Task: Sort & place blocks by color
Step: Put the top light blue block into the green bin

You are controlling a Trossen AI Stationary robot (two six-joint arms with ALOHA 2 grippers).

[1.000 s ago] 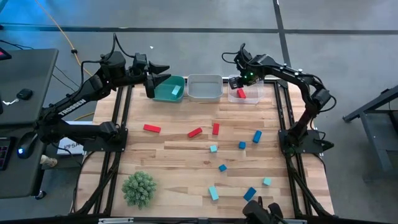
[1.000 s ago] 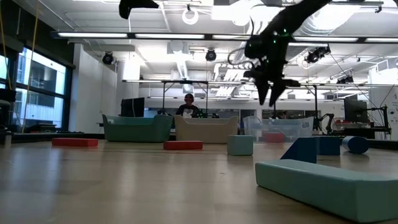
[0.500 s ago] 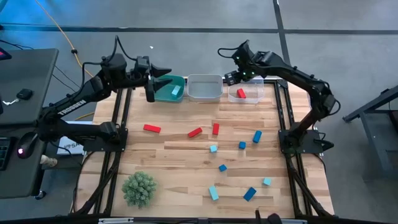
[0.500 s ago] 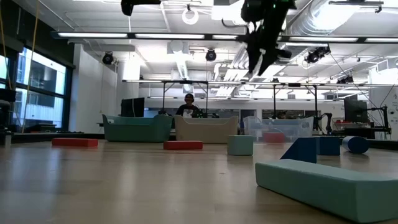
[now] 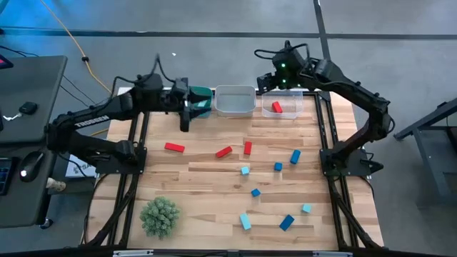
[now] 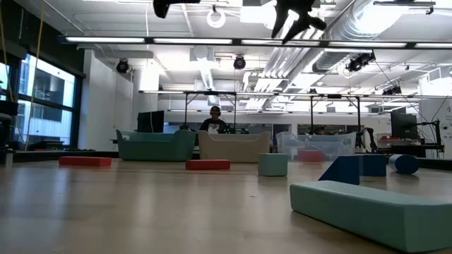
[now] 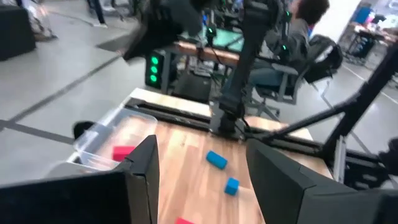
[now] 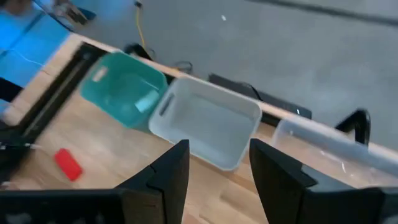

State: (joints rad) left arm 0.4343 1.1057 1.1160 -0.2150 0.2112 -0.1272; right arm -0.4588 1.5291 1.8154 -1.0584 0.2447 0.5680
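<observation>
Left gripper (image 5: pixel 187 114) at 11 o'clock beside teal bin (image 5: pixel 203 100), fingers spread, empty. Right gripper (image 5: pixel 263 80) over bins at 1 o'clock, fingers apart, empty. Blocks (image 5: pixel 248 148) scattered mid-surface. Spiky ball (image 5: pixel 159 215) at 7 o'clock.

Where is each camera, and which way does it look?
High view: above, looking straight down on the table, both arms.
Low view: table height, looking across at the teal bin; arms overhead.
Left wrist: past the open left gripper toward the clear bin.
Right wrist: past the open right gripper at the grey bin.
All show bins.
</observation>
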